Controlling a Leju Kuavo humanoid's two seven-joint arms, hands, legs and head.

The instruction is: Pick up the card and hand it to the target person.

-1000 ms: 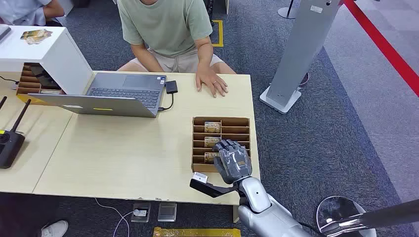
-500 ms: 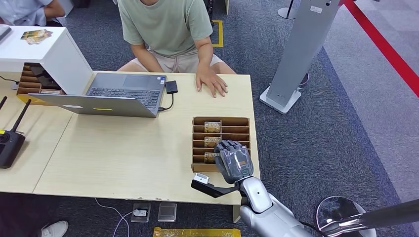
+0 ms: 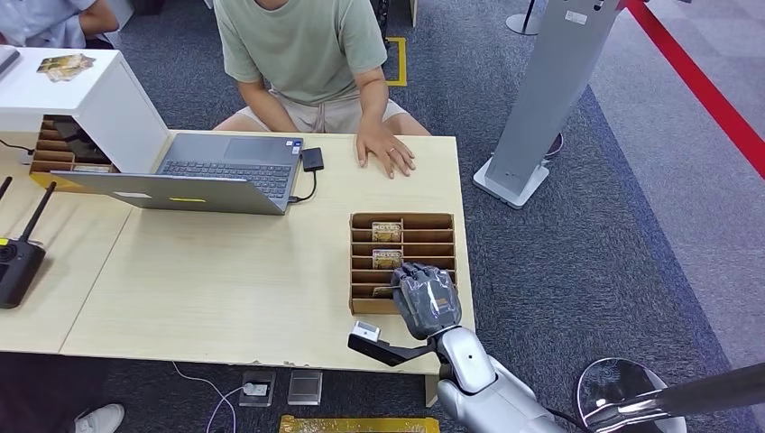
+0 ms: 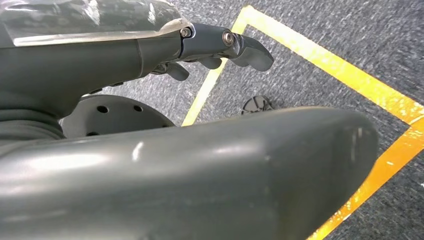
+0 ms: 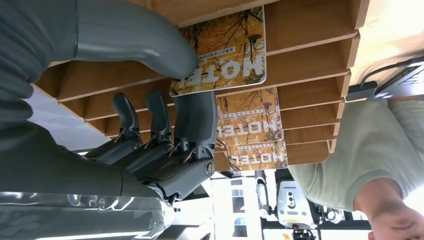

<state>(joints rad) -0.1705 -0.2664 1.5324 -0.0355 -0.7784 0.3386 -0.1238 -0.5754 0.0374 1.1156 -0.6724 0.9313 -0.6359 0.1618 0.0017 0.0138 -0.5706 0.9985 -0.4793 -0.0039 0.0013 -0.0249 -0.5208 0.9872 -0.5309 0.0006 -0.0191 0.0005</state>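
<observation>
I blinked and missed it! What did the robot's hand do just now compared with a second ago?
The right hand slid back toward the robot over the wooden card rack, and its thumb and fingers now pinch the nearest hotel card. The other cards, laptop and person's hand stayed put.

Card [image 5: 222, 52]: I note orange-yellow autumn foliage, white "HOTEL" lettering.
Rack [image 3: 424, 222]: brown.
Right hand [image 3: 424, 300]: dark grey.
</observation>
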